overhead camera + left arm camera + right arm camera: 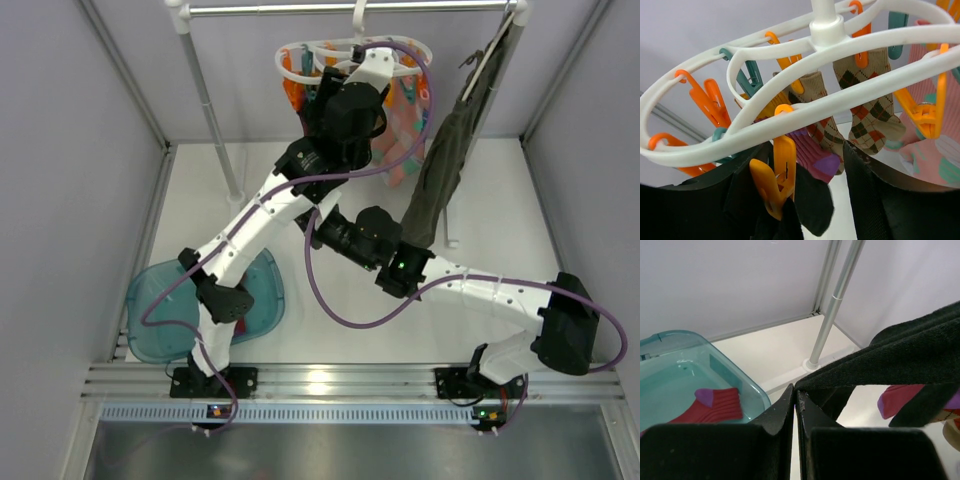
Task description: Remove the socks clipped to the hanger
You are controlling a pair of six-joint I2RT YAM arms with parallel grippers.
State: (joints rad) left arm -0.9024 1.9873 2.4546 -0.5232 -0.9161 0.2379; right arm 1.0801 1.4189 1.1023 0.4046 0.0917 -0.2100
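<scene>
The left arm (265, 215) stretches from its near-left base up toward the far centre, and the left end effector (805, 170) is raised high with its jaws standing apart. The right arm (490, 290) bends at its elbow on the near right and reaches leftward to the middle. The right end effector (796, 405) has its fingers pressed together.

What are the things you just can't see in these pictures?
Top view: the left arm covers much of the hanger, so the socks clipped there can't be counted.
Left wrist view: the black sock runs off the bottom edge between the left fingers; its end is unseen.
Right wrist view: the shut right fingers and the left edge cut off the bin; one maroon sock shows inside, maybe more.
</scene>
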